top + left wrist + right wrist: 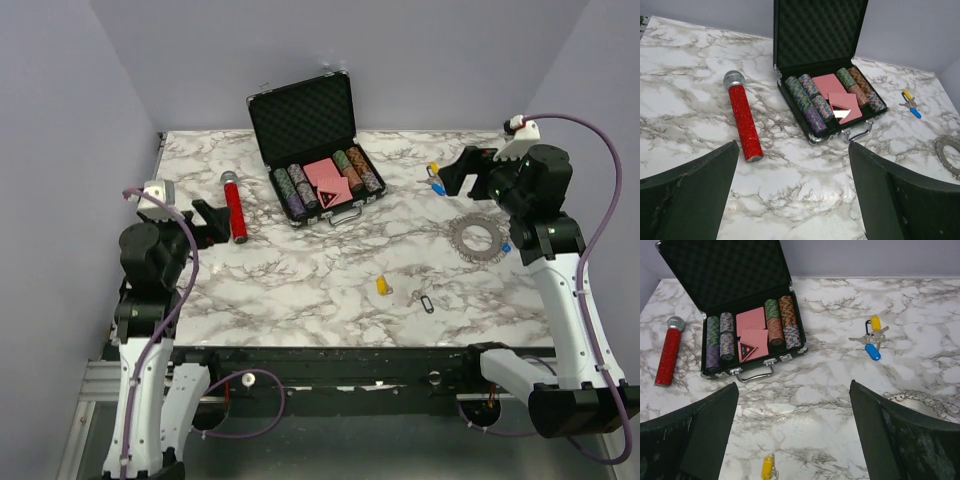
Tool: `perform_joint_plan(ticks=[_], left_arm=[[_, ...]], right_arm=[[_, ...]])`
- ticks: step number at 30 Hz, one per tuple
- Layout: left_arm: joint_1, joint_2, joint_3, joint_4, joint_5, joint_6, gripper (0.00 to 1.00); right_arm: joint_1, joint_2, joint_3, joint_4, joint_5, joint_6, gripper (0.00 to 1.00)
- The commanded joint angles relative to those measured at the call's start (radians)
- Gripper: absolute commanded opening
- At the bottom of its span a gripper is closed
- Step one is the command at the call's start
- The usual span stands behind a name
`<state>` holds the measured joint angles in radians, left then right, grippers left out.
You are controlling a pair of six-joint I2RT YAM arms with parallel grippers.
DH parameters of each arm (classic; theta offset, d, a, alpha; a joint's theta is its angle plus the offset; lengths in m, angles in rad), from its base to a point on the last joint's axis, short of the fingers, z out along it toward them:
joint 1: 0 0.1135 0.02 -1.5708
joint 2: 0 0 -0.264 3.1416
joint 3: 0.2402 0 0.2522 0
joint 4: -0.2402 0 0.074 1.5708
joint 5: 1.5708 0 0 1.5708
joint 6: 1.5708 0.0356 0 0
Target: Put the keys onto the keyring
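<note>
Left pincer (792,197) and right pincer (792,437) gape wide and empty; flat keys (870,339) could skid across the slick surface (300,270), never reaching the keyring (458,238).

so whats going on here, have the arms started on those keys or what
Nothing is held yet. Both arms hover over the marble table, the left tool and right tool open and empty. The keyring lies flat on the table's right side. Tagged keys lie loose: a yellow and blue bunch beyond it, a yellow-tagged key and a black-tagged key nearer the bases. The microphone and open poker chip case sit untouched.
</note>
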<state>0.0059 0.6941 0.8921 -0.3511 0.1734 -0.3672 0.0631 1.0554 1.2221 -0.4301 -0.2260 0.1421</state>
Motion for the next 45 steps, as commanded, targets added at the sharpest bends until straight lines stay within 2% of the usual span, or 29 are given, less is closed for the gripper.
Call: perform_joint_plan(ticks=[1,3,6,10,13,15,17,21,25,28,31,34,39,42,45], left_arm=[[-0.003,-0.184,-0.145,0.029,0.049,0.002,0.99],[-0.003,-0.225,-0.183,0.014,0.076,0.007,0.99],[-0.003,-0.246,-0.208,-0.002,0.123,0.014,0.99],[-0.035,-0.252,-0.200,-0.023,0.139,0.031,0.99],[-0.038,-0.251,-0.209,-0.023,0.181,0.033,0.99],[-0.041,-0.249,-0.226,-0.014,0.205,0.016,0.99],[-0.046,-0.240,-0.243,-0.005,0.215,0.004,0.99],[-0.055,-0.228,-0.268,0.009,0.230,0.017,0.99],[-0.072,-0.219,-0.304,0.058,0.232,0.036,0.99],[-0.090,-0.193,-0.317,0.081,0.235,0.040,0.99],[-0.109,-0.174,-0.320,0.087,0.248,0.037,0.99],[-0.138,-0.165,-0.318,0.080,0.230,0.051,0.99],[-0.149,-0.148,-0.317,0.073,0.212,0.063,0.99],[-0.153,-0.139,-0.317,0.072,0.218,0.065,0.99],[-0.170,-0.133,-0.315,0.070,0.224,0.074,0.99]], right_arm=[[-0.009,-0.006,0.027,-0.042,0.008,-0.008,1.00],[-0.011,0.005,0.040,-0.068,-0.071,-0.093,1.00],[-0.016,0.026,0.043,-0.151,-0.296,-0.304,1.00],[-0.017,0.034,0.001,-0.203,-0.543,-0.429,1.00],[-0.017,0.051,-0.041,-0.229,-0.657,-0.509,1.00],[-0.017,0.074,-0.067,-0.195,-0.649,-0.446,1.00],[-0.019,0.115,-0.072,-0.162,-0.541,-0.400,1.00],[-0.031,0.218,-0.023,-0.144,-0.345,-0.415,1.00],[-0.120,0.371,0.031,-0.101,-0.419,-0.320,1.00],[-0.195,0.504,0.112,-0.131,-0.454,-0.288,1.00],[-0.210,0.583,0.166,-0.162,-0.330,-0.344,0.99],[-0.212,0.621,0.168,-0.180,-0.283,-0.424,0.98],[-0.212,0.650,0.145,-0.281,-0.374,-0.597,0.91],[-0.194,0.649,0.142,-0.373,-0.519,-0.689,0.89],[-0.082,0.624,0.119,-0.450,-0.555,-0.809,0.89]])
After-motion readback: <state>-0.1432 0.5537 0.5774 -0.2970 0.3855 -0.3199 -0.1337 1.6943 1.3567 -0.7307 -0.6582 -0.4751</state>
